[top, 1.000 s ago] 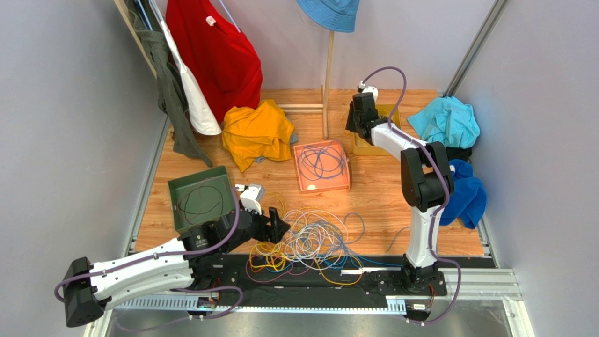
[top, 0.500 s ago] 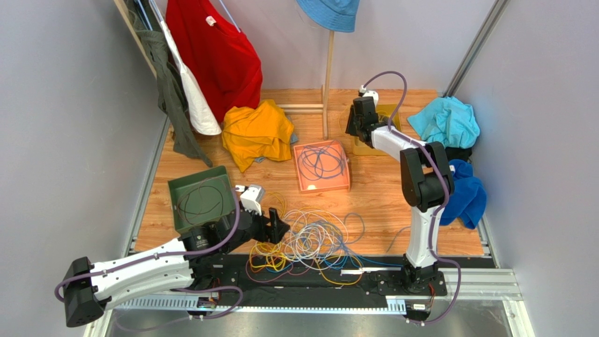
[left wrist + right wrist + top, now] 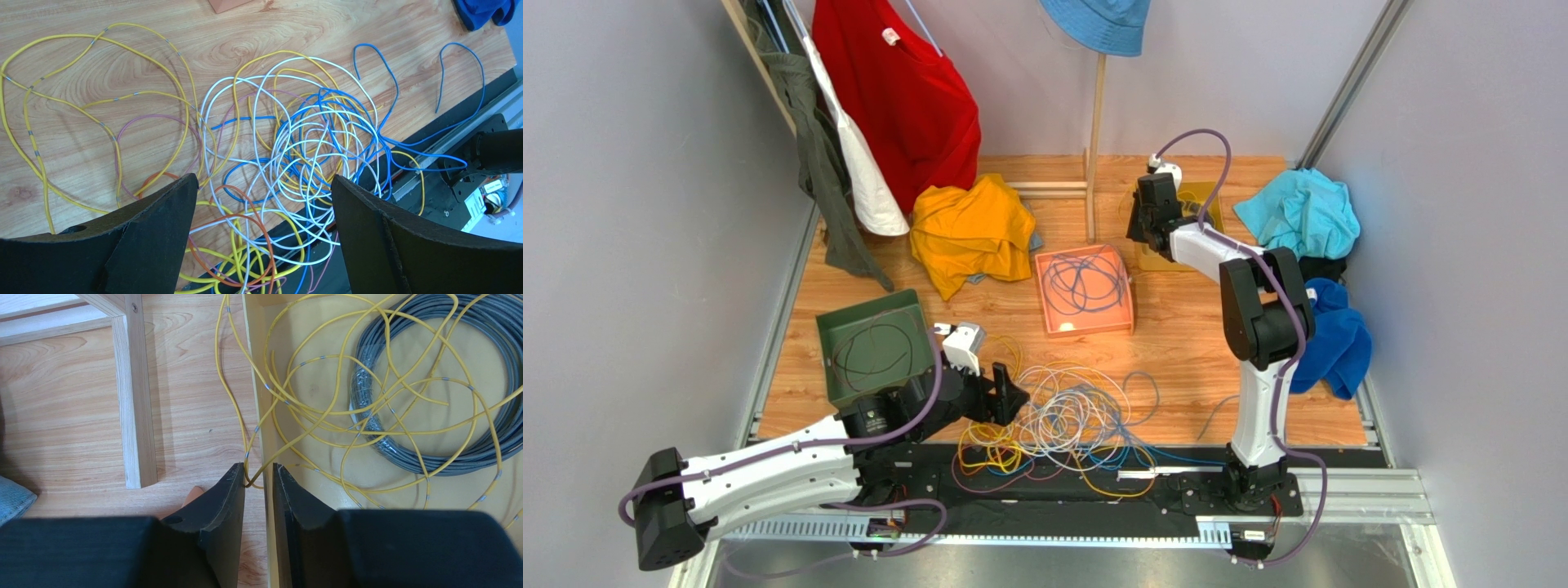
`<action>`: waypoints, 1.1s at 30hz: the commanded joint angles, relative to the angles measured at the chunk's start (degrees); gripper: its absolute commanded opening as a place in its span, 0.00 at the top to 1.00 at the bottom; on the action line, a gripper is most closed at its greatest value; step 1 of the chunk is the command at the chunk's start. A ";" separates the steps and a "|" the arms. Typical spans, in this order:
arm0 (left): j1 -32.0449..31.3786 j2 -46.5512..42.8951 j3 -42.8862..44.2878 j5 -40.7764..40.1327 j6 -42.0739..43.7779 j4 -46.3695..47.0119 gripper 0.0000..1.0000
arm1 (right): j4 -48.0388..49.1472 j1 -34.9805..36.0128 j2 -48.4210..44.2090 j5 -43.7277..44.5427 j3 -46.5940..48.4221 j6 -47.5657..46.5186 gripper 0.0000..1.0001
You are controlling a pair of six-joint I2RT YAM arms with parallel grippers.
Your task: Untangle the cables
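The cables (image 3: 1063, 423) lie in one loose tangle on the near side of the orange tray (image 3: 1085, 292). Yellow, white, blue and orange loops are spread mostly left to right along the table's near edge. From the left wrist (image 3: 307, 159), two loose blue ends trail off to the right.

The left gripper (image 3: 1008, 398) hovers at the left end of the tangle, nearer than the tray. It points right, with its fingers (image 3: 153, 233) spread wide and holding nothing. Its arm lies low, stretched in from the near left.

The right gripper (image 3: 258, 474) reaches past the orange tray's far right corner. It points down at the left rim of a yellow tray (image 3: 307, 386) that holds a grey coil (image 3: 430, 435). A yellow cable (image 3: 294, 404) bends in the narrow gap between its fingers; whether they pinch it cannot be told.
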 commanded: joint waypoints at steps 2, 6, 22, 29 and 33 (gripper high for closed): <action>-0.14 -0.49 -0.26 0.25 -0.37 1.82 0.11 | 2.09 -0.25 -2.84 0.53 -0.02 0.62 0.74; -0.06 -0.32 -0.26 0.43 -0.37 2.17 0.11 | 2.00 -0.25 -3.72 0.80 -0.11 0.36 0.72; -0.14 -0.06 -0.17 0.25 -0.19 2.35 0.11 | 2.44 -0.25 -4.33 2.38 0.25 0.09 0.82; -0.14 0.12 -0.26 0.25 -0.28 2.44 0.11 | 2.53 -0.25 -4.95 2.82 0.33 -0.17 0.87; -0.06 0.12 -0.35 0.25 -0.37 2.61 0.11 | 2.44 -0.25 -6.00 2.91 0.16 -0.17 0.88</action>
